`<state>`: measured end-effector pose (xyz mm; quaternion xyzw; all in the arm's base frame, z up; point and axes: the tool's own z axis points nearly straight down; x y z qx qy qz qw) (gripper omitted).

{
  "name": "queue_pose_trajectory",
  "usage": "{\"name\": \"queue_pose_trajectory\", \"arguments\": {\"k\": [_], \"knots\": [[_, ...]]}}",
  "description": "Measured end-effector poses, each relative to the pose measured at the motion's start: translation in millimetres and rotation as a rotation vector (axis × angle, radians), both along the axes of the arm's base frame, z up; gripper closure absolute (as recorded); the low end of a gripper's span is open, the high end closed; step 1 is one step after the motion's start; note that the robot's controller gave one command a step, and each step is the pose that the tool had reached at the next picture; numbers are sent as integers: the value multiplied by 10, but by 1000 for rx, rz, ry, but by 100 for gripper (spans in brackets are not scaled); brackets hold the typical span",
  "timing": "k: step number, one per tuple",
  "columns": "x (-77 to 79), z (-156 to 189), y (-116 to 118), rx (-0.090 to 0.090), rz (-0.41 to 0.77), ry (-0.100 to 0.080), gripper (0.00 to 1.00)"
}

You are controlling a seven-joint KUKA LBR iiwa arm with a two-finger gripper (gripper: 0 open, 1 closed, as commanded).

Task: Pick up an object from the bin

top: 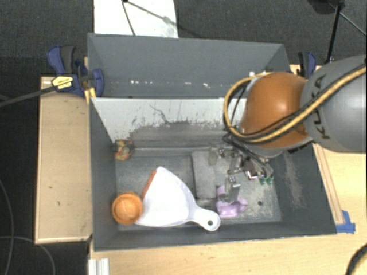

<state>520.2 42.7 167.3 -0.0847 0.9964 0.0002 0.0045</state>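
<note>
The tool (230, 189) hung over a small lilac plastic piece (231, 207) near the grey metal bin's (172, 67) front wall; whether it was clenched I could not tell. The piece looked light, stiff and slick, best pinched across its narrow body.

I count one of each kind in the bin (298, 211). One small purple piece (232, 208) lies right at the end effector (229, 189). One white scoop (167, 204) sits just to its left, with one orange scrap (151, 181) peeking from under the scoop's edge. One orange ball (127, 207) is farther left, and one small brownish thing (122, 149) is well off to the upper left.
</note>
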Motion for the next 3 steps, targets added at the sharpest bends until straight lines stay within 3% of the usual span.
{"name": "queue_pose_trajectory", "arguments": {"k": [1, 2, 3], "knots": [[-233, -464, -353, 1, -36, 2, 0], [-153, -849, -562, 3, -34, -22, 100], [-153, -849, -561, 3, -34, -22, 100]]}}
